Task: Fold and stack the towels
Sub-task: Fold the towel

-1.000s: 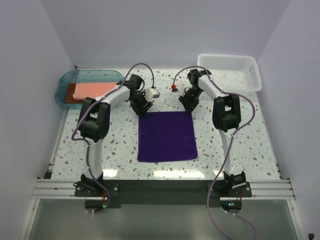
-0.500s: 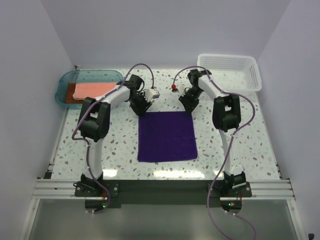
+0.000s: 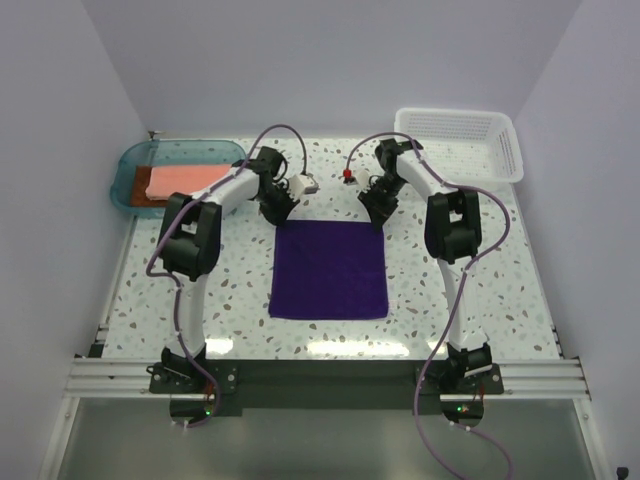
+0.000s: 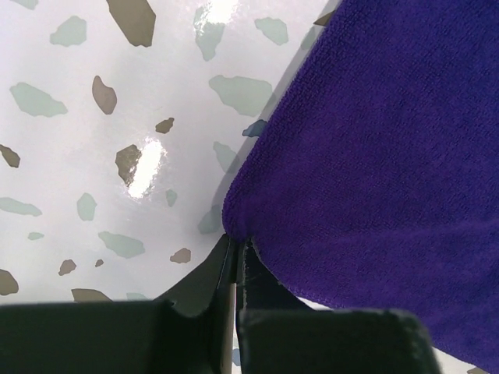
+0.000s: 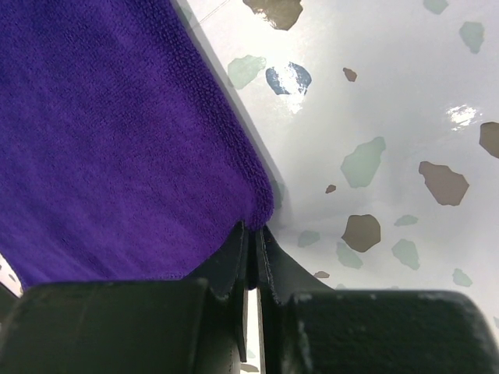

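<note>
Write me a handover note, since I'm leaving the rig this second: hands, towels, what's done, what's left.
Left hand: shut on the far left corner of the purple towel.
Right hand: shut on its far right corner.
The purple towel lies flat mid-table, unfolded. The pink towel lies on the rust brown towel in the teal tray.
Done: those two look stacked.
Left: fold the purple one, probably add it on top.

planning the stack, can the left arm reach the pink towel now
Probably not yet: its end effector is shut on a corner of the purple towel. Otherwise the pink towel lies uncovered in the tray.
</note>
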You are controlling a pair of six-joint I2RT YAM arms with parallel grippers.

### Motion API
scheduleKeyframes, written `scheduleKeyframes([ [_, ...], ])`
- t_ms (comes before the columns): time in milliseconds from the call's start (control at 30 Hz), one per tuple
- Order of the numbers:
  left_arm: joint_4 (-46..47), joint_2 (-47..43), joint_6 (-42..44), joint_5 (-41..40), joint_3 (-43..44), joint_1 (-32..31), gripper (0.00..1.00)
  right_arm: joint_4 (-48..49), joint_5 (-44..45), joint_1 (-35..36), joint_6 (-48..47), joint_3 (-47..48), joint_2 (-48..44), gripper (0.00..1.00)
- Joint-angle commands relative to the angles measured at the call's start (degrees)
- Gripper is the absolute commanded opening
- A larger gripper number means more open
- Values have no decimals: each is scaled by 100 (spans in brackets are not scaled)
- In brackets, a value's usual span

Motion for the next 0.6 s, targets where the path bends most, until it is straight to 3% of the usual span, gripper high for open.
scheduleKeyframes([
  [0,-452,564,144,-215,-134,9,0,215,314,34,-20,-80,186,0],
  [267,13,-120,57,-514,183,17,0,1094,753,42,472,-307,-763,0],
  [567,1586,-1482,-514,-804,-1098,9,0,2377,745,147,1202,-1528,-1870,0],
])
